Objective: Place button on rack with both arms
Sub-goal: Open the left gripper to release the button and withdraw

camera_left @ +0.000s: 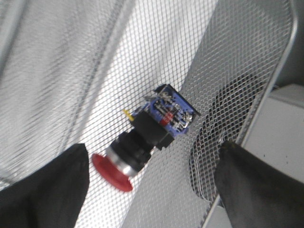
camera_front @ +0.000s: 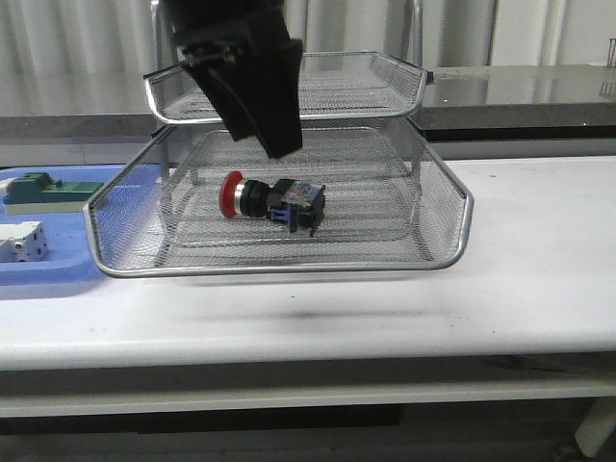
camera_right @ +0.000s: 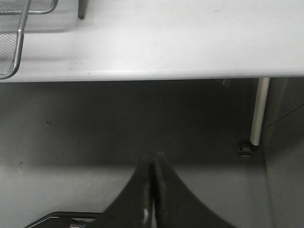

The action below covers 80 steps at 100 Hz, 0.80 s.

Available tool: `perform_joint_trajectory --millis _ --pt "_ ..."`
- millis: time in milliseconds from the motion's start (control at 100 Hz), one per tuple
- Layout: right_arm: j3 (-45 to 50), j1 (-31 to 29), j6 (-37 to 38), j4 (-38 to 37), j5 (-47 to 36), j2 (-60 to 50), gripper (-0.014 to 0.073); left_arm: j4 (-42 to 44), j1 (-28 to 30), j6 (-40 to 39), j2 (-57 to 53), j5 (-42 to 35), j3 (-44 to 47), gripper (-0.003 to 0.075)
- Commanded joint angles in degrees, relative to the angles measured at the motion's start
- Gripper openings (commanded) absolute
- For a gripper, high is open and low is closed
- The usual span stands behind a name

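The button (camera_front: 272, 201) lies on its side on the mesh floor of the rack's (camera_front: 443, 252) lower tier, red head to the left, blue-black block to the right. In the left wrist view the button (camera_left: 147, 135) lies on the mesh between my spread fingers. My left gripper (camera_front: 274, 144) hangs just above the button, in front of the upper tier, open and empty (camera_left: 152, 183). My right gripper (camera_right: 153, 161) is shut on nothing, off the table's front edge, well above table height; it is out of the front view.
A flat blue tray (camera_front: 38, 269) at the left holds a green block part (camera_front: 48, 190) and a white block part (camera_front: 21, 241). The rack's upper tier (camera_front: 385, 96) is behind the left gripper. A white table (camera_right: 180, 42) and its leg (camera_right: 259, 114) show in the right wrist view.
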Motion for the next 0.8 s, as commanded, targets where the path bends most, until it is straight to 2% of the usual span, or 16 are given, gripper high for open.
perform_joint_trajectory --millis 0,170,400,530,790 --pt "-2.04 -0.22 -0.14 -0.76 -2.95 0.18 -0.0067 -1.63 0.99 -1.73 -6.64 2.53 -1.55 0.0525" --pt "-2.04 -0.22 -0.14 -0.76 -2.95 0.18 -0.0067 -1.63 3.74 -3.69 -13.38 2.53 -1.55 0.0525" --pt "-2.04 -0.22 -0.14 -0.76 -2.95 0.18 -0.0067 -1.63 11.49 -4.19 -23.98 2.53 1.52 0.0512" --pt "-2.04 -0.22 -0.14 -0.76 -2.95 0.18 -0.0067 -1.63 17.18 -4.22 -31.57 0.94 7.0 0.0512" --pt "-2.04 -0.22 -0.14 -0.76 -2.95 0.18 -0.0067 -2.44 25.77 -4.22 -48.98 -11.02 22.92 0.0512"
